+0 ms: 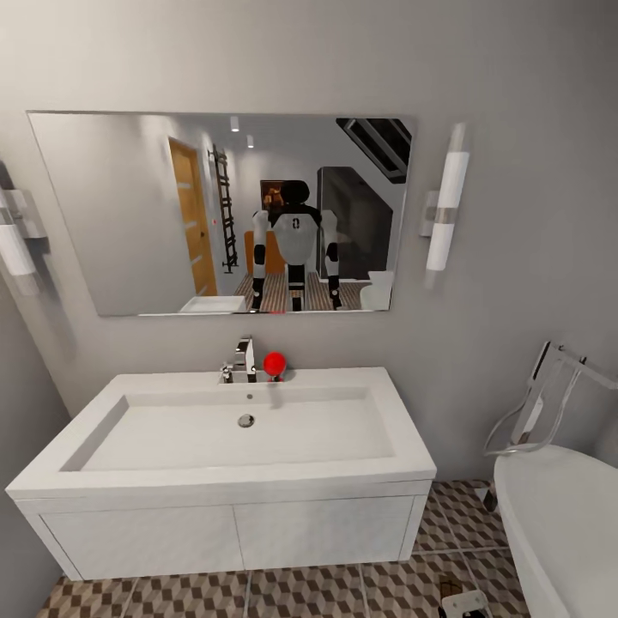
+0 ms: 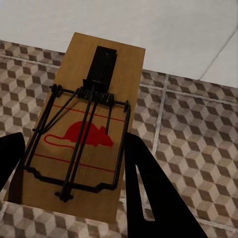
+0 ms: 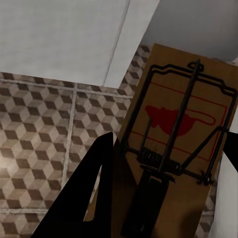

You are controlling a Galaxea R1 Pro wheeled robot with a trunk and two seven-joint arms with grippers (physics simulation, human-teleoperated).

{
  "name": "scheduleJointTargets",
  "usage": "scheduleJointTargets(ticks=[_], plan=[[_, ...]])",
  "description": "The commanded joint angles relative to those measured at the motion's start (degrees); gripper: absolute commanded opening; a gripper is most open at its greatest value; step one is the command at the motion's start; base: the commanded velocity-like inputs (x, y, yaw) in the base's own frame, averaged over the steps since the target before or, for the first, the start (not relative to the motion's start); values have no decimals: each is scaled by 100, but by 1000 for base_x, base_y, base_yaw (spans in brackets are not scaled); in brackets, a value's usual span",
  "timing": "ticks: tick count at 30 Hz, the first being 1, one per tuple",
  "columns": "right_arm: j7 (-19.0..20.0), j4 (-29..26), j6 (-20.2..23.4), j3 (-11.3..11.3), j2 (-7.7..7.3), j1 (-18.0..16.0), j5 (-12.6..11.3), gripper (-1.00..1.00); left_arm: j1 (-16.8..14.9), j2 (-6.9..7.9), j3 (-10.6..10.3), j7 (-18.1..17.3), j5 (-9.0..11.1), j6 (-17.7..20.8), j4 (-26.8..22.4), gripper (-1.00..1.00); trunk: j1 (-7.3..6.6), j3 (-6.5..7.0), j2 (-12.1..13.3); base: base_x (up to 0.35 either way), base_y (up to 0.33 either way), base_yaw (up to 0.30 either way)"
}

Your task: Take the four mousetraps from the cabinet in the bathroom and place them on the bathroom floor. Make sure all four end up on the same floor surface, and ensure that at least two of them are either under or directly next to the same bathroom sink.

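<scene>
You had a trap in each gripper, so this read as the carry-and-place step, w/ the robot parked facing the sink (image 1: 112, 476).

L side first: the left gripper (image 2: 74, 163) had its dark fingers (image 2: 148, 188) on either side of the left trap (image 2: 99, 84), board between them, wire bar and red mouse print facing the cam. Jaws were closed onto the board's edges, only as wide as the board. It hung above the floor (image 2: 198, 139), clear of the tiles, w/ a white panel beyond, prob. the vanity front.

Centre: the sink sat straight ahead under the mirror (image 1: 129, 215), white doors below, patterned tiles at its foot. The right gripper with its trap showed above the tiles low at the right of the head view, partly cropped.

R side: the right gripper (image 3: 163, 163) held the right trap (image 3: 178, 89) the same way, jaws pinched on the board's sides, tiles underneath and white surfaces beyond, close to the tub (image 1: 566, 515).

Next move, as I judged it: lower both arms till the boards lay flat on the tiles right by the vanity base, then let go. Dropping from height risked a flip or a slide away from the sink.
</scene>
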Motion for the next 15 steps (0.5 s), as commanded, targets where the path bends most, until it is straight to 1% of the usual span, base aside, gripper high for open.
scheduleJointTargets(ticks=[1, 5, 11, 15], plan=[[-13, 11, -19, -31, -1, -5, 52, -100, -9, 1, -50, -19, 46, -29, 22, -100, 3, -7, -8, 0, 0, 0], [-15, 11, -17, -24, -1, -5, 53, -100, -9, -1, -51, -19, 46, -30, 22, -100, 3, -7, -8, 0, 0, 26], [-20, 11, -17, -23, -1, -5, 53, -100, -9, -3, -52, -19, 46, -30, 22, -100, 3, -7, -8, 0, 0, 194], [-19, 11, -17, -27, -1, -5, 53, -100, -9, -4, -52, -19, 46, -30, 22, -100, 3, -7, -8, 0, 0, 72]])
